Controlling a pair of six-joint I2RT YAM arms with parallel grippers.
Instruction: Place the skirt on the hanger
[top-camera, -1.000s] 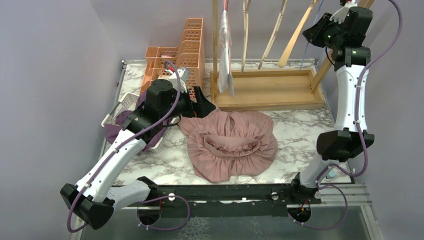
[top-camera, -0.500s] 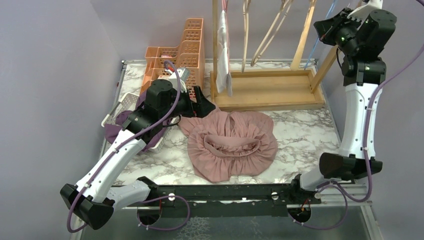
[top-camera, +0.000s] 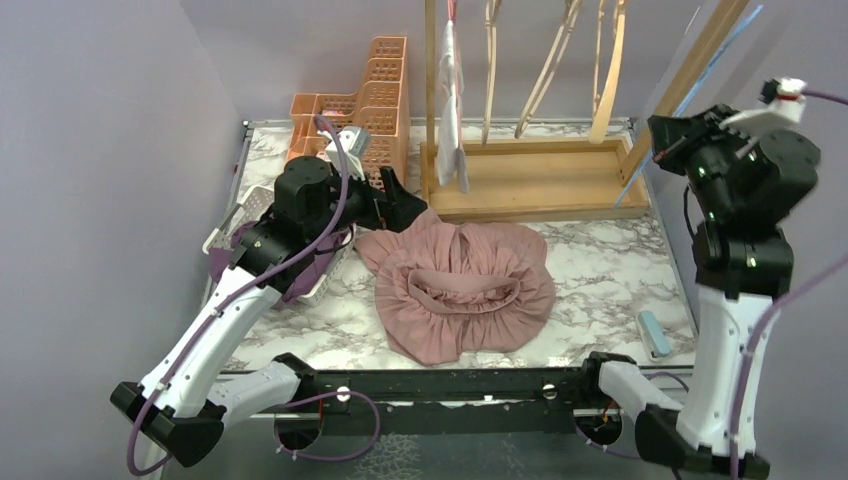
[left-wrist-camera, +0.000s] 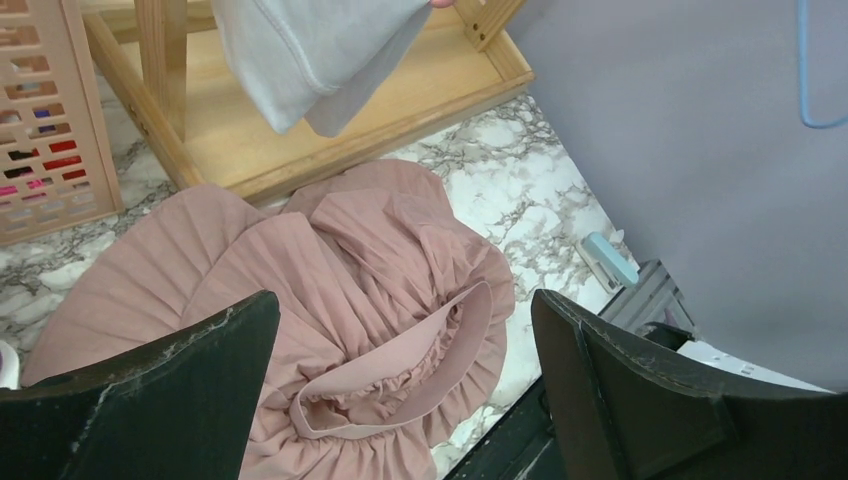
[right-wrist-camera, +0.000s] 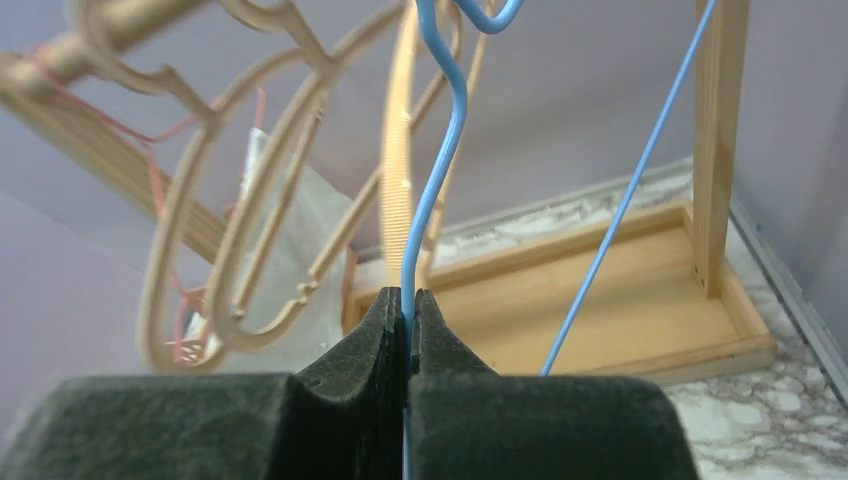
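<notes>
Your right claw (right-wrist-camera: 408, 300) pinches the hanger (right-wrist-camera: 440, 150). Your left claw (left-wrist-camera: 405, 310) is wide open and empty over the soft, floppy skirt (left-wrist-camera: 330, 250); grab its waistband (left-wrist-camera: 440, 345).

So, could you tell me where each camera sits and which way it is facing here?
Top external: above and behind the bases, looking down at the pink skirt and wooden rack; left arm and right arm show.
Left wrist: on the left arm, facing down at the skirt; the open left gripper frames the view.
Right wrist: held high, facing the rack; the right gripper is shut on the blue hanger.
Shared: top and left wrist both show the skirt.
</notes>
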